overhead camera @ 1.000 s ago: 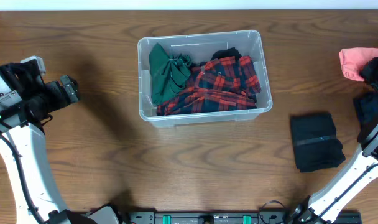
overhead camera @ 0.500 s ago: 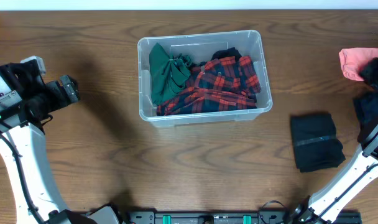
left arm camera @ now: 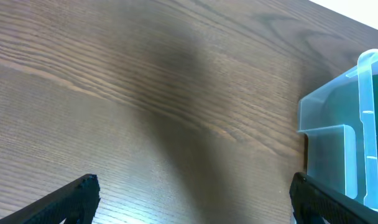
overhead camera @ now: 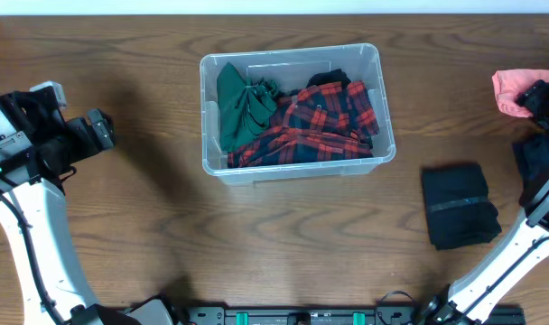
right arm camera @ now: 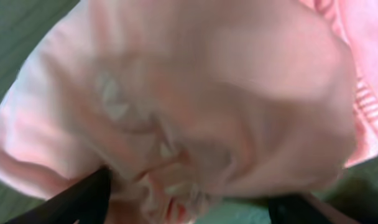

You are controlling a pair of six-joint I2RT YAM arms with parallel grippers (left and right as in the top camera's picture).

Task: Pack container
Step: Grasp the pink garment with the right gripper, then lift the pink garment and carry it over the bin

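Note:
The clear plastic container (overhead camera: 290, 52) stands at the table's middle back, holding a green cloth (overhead camera: 243, 104), a red plaid cloth (overhead camera: 324, 122) and a black piece (overhead camera: 329, 79). Its corner shows in the left wrist view (left arm camera: 363, 124). A pink cloth (overhead camera: 509, 86) lies at the far right edge. My right gripper (overhead camera: 538, 95) is down on it; in the right wrist view the pink cloth (right arm camera: 195, 93) fills the frame and bunches between the wide-apart jaws of the right gripper (right arm camera: 189, 202). My left gripper (overhead camera: 98, 131) is open and empty over bare wood at the far left (left arm camera: 192, 199).
A folded black cloth (overhead camera: 458, 217) lies on the table at the right front. Another dark cloth (overhead camera: 530, 158) lies by the right arm at the edge. The table is brown wood.
My right gripper has opened wider on the pink cloth. The left arm and the container have not moved.

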